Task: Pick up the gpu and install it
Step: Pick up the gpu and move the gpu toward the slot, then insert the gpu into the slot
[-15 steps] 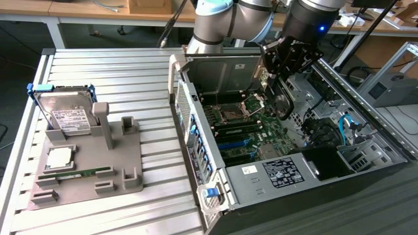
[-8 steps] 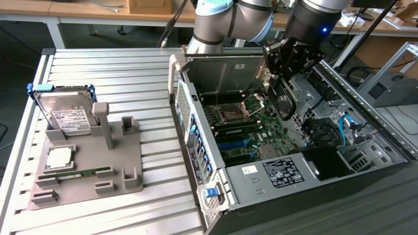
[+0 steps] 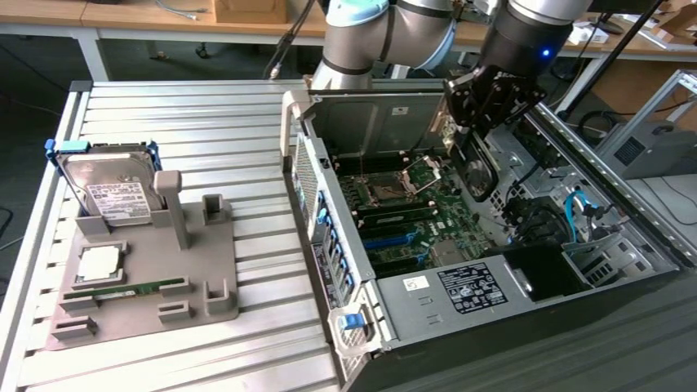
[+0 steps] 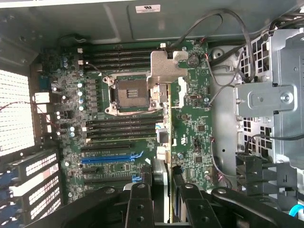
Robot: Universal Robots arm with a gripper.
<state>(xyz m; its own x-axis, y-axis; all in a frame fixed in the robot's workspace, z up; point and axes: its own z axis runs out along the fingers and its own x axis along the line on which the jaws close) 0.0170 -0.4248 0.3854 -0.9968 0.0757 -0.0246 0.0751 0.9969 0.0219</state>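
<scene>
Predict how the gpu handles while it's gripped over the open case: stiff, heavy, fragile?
Probably stiff: the gpu hangs straight from the pincer with no visible sag. Likely light for its length, since it looks like a thin board seen edge-on. Fragile, I'd guess: it's clamped across its flat faces, and its metal bracket could catch on the motherboard if it pivots.

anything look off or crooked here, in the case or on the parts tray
Nothing stands out. The hand grips the gpu edge-down over the motherboard; the hard drive stands in its holder and the memory stick stands on its long edge in the grey tray.
</scene>
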